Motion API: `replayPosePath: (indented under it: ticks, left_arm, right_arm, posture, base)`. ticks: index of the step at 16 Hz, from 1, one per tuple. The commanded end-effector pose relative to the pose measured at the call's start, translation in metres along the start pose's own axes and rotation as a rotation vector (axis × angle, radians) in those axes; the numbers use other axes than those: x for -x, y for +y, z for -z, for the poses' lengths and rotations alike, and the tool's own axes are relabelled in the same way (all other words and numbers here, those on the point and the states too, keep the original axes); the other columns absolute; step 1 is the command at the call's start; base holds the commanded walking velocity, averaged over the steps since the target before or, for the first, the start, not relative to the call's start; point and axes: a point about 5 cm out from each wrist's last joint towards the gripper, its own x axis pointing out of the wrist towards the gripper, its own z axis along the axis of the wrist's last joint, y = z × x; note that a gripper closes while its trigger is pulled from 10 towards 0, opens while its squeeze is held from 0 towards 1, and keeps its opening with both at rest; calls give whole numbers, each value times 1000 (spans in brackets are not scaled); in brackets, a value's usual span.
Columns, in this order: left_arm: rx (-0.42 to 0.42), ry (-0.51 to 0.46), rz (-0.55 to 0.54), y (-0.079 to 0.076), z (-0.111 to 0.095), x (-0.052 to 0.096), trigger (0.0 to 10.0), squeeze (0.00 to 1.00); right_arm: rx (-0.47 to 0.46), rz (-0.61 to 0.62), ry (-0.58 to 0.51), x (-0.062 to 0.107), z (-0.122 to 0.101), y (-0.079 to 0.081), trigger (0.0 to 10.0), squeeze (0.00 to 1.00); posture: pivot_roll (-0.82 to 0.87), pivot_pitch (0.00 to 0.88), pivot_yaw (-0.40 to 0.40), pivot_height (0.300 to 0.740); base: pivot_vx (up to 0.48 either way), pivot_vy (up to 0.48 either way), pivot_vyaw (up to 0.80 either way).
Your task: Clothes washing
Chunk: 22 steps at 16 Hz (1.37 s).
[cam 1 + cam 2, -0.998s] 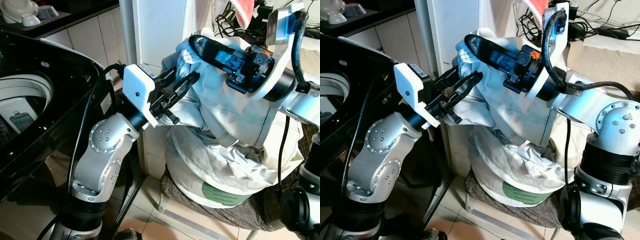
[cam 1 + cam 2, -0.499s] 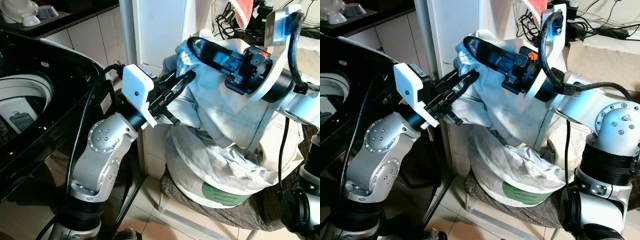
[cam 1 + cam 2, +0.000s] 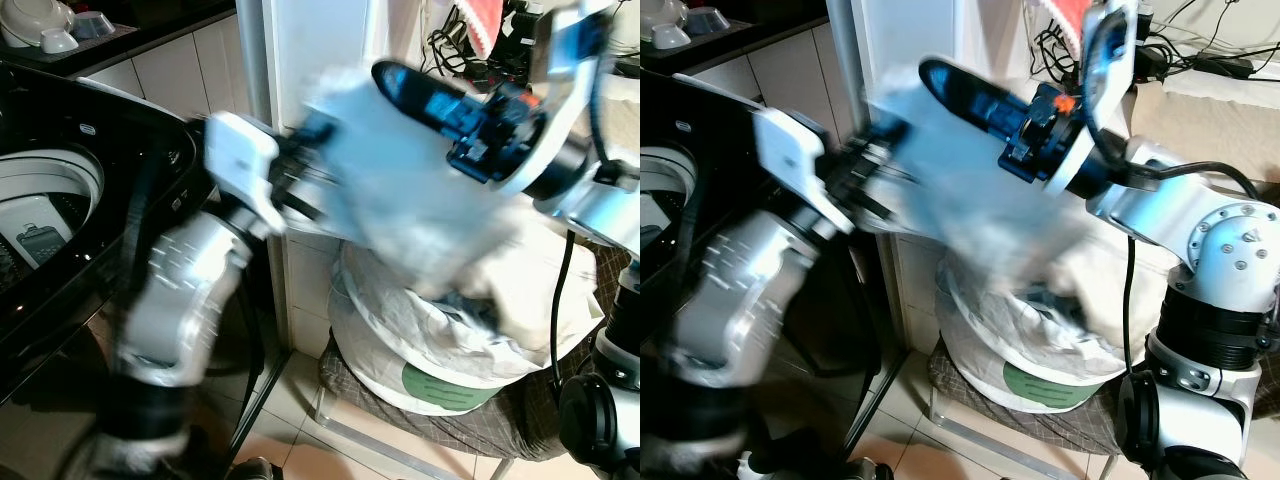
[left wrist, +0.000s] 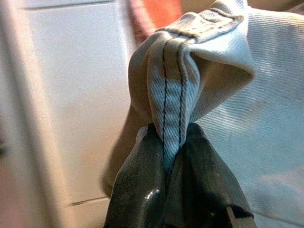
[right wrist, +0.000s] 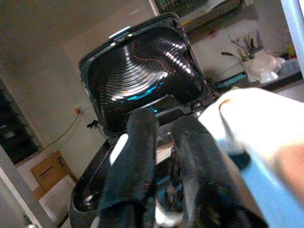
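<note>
While the pale blue garment [image 3: 400, 190] hangs between both arms above the laundry bag [image 3: 440, 350], you are mid-transfer toward the open washing machine [image 3: 50, 200] on the robot's left. Your left gripper [image 4: 166, 190] has its fingers pinched tight on a stitched seam of the cloth. The right gripper [image 3: 420, 95] has no hold. Next, I judge, you must carry the cloth over the drum, then release

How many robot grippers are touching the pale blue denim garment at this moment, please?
1: the left gripper pinches a stitched seam fold of the pale blue denim garment; the right gripper is empty beside it, above the white laundry bag.
</note>
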Motion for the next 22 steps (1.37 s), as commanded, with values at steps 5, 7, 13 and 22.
replayPosePath:
  ticks: [5,7,13,22]
  left_arm:
    - [-491,-119,-367,109,-91,-10,0,0]
    - [-831,-213,-580,149,-153,-8,0,0]
    - [-1525,-399,-911,168,-212,3,0,0]
    - [-884,916,-677,225,7,62,10000,0]
  right_arm:
    - [305,128,154,3,18,7,10000,0]
    - [329,169,164,-1,27,3,10000,0]
    - [372,215,71,-3,25,1,10000,0]
    - [323,245,311,1,82,-1,10000,0]
  posture:
    - [11,0,8,740]
    - [21,0,13,740]
    - [2,0,38,740]
    - [-16,0,36,740]
  base:
    - [0,0,0]
    - [0,0,0]
    - [0,0,0]
    - [0,0,0]
